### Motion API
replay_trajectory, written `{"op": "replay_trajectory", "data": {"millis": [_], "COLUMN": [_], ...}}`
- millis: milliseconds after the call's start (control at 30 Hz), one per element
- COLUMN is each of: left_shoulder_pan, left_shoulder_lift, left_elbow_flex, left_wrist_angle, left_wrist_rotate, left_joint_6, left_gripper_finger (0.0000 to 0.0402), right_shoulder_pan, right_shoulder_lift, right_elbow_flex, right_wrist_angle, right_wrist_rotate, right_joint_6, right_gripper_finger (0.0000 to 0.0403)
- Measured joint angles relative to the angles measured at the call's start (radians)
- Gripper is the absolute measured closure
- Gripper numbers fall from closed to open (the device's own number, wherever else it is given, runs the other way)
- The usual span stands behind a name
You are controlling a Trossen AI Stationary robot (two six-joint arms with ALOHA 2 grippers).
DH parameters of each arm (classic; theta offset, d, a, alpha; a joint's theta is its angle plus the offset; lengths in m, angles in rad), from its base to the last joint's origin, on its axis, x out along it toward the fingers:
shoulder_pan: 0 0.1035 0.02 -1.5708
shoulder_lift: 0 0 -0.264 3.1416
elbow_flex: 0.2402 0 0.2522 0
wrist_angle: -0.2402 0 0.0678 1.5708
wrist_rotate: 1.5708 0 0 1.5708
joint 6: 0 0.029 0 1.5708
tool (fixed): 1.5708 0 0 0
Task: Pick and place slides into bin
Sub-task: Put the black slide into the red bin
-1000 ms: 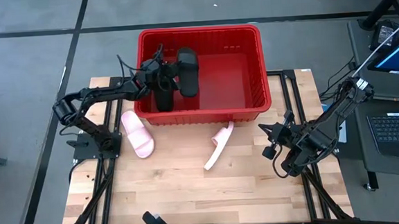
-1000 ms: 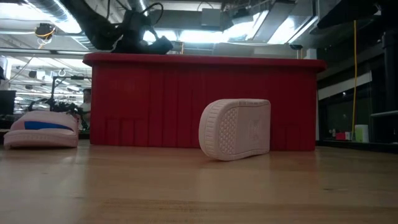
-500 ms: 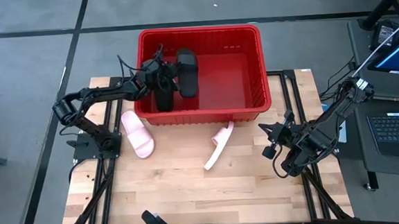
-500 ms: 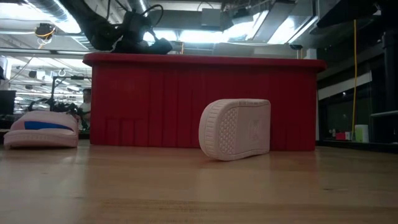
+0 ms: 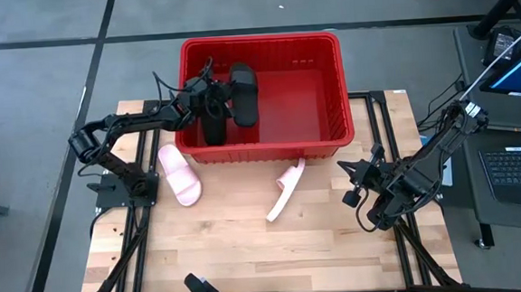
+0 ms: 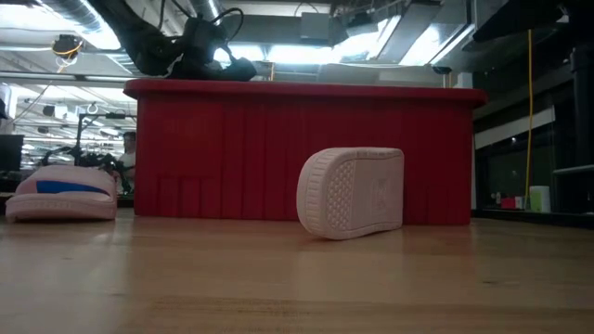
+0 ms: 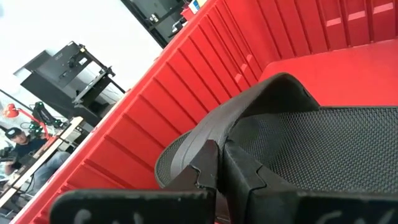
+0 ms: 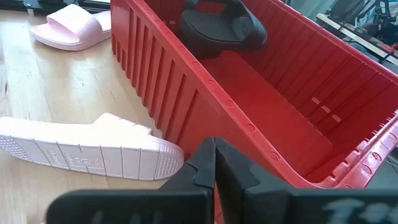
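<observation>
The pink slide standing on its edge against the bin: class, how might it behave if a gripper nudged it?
The pink slide balances on its narrow side against the red bin, so it would probably tip flat. Its thick foam-like sole suggests it is light and slightly springy. The textured tread may drag on the wooden table.

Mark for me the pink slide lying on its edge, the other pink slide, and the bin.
Pink slide on its edge (image 5: 283, 193): high view, middle of its upturned side.
Flat pink slide (image 5: 180, 174): high view, on its strap.
Bin (image 5: 330, 96): high view, right-hand slotted wall.
</observation>
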Motion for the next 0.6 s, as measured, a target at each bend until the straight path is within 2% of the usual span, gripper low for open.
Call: {"op": "replay_trajectory", "data": {"millis": [600], "left_shoulder_pan": [0.012], "left_shoulder_lift": [0.0], "left_elbow_flex": [0.0], "left_wrist_angle": [-0.049], "left_wrist_rotate": [0.0], "left_joint_6": [-0.011], "left_gripper_finger": [0.0398], "right_shoulder_pan": [0.0], "right_shoulder_lift": [0.0], "right_elbow_flex": [0.0], "right_wrist_angle": [-0.002], "right_wrist_rotate": [0.0], "right_joint_6": [-0.002], "right_gripper_finger": [0.0393]}}
